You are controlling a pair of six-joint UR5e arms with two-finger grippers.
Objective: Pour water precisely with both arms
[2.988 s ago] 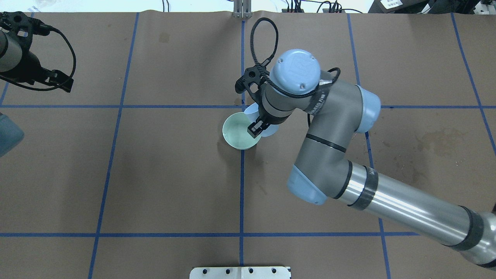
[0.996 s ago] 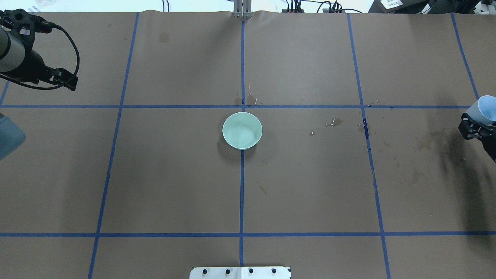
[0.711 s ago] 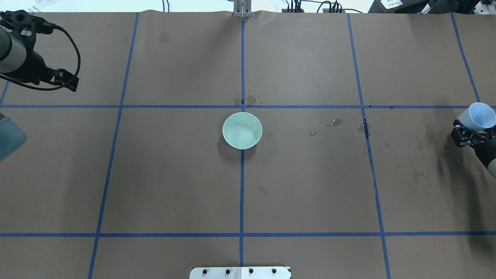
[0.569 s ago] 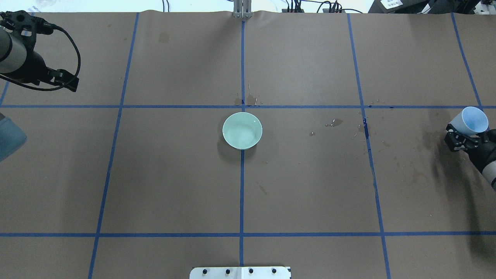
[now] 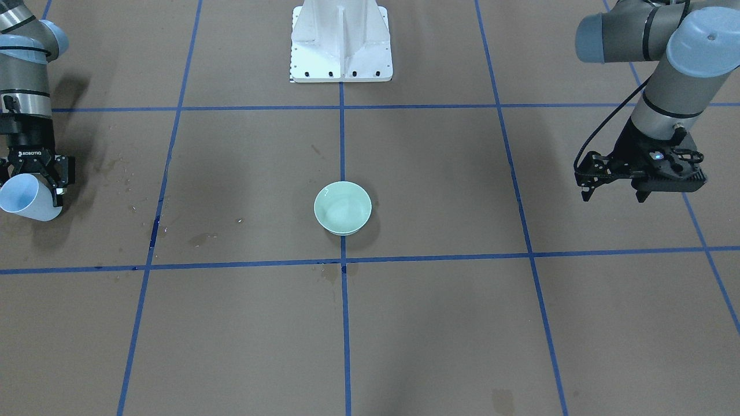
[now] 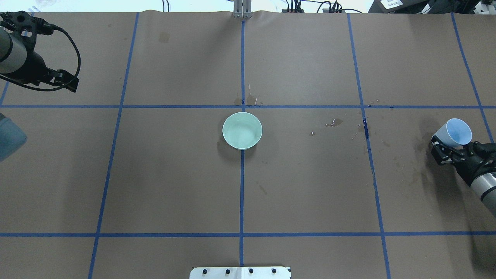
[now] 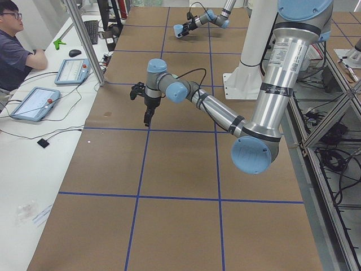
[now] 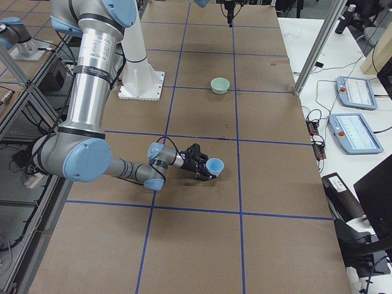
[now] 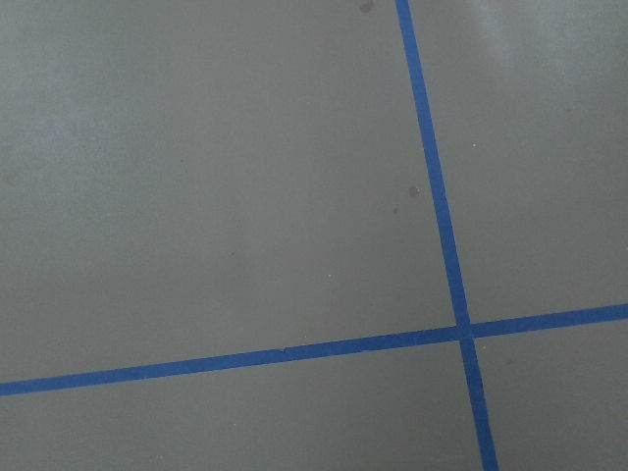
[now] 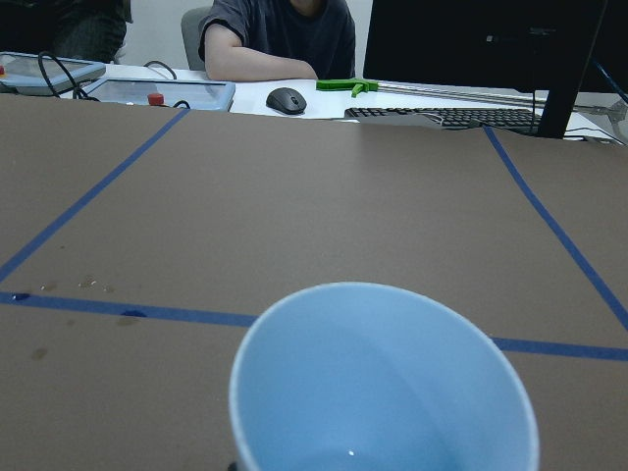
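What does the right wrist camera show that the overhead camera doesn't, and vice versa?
Only the wrist view shows a seated person, a mouse and a keyboard beyond the table. Only the overhead view shows the green bowl, the left gripper and the white base plate. Both show the blue cup and the table's blue tape lines.

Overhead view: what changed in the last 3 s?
The right arm swung from over the bowl out to the view's right edge, then eased back inward, toward the robot. The right pincer stays shut on the blue cup. The bowl has not moved; the left arm barely has.
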